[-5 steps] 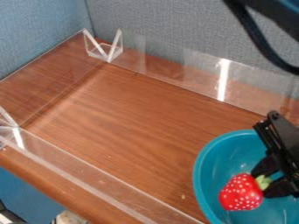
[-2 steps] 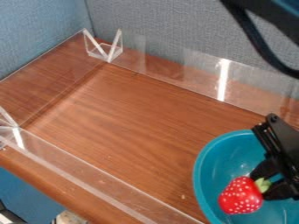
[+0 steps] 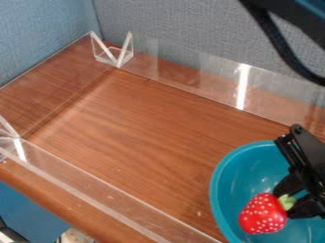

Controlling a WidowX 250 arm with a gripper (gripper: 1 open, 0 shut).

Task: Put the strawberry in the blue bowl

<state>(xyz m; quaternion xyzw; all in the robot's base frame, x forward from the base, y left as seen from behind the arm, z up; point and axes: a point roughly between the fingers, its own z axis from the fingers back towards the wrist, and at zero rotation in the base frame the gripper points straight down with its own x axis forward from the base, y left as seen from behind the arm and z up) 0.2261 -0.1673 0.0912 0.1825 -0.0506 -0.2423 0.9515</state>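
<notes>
Moved only a touch since a second ago: a slight shift of the strawberry and the pincer together, a little lower in the view. No visible shift of the blue bowl on the wooden surface. Now within the outline of the bowl, near the side closest to the camera, with red body outward and green leaves toward the pincer. Hard to tell whether touching the bottom.

Likely light and fairly firm, perhaps a toy; easy to pinch, but apt to roll or twist if held only by the leaves. Better to grasp around the shoulders, just below the leafy top, with gentle pressure.

Closed at the leafy end, apparently gripping the strawberry there, though with the exact contact too dark to make out. Reaching in from the right edge of the view, black and angled down over the bowl, with a dark cable looping above.
</notes>
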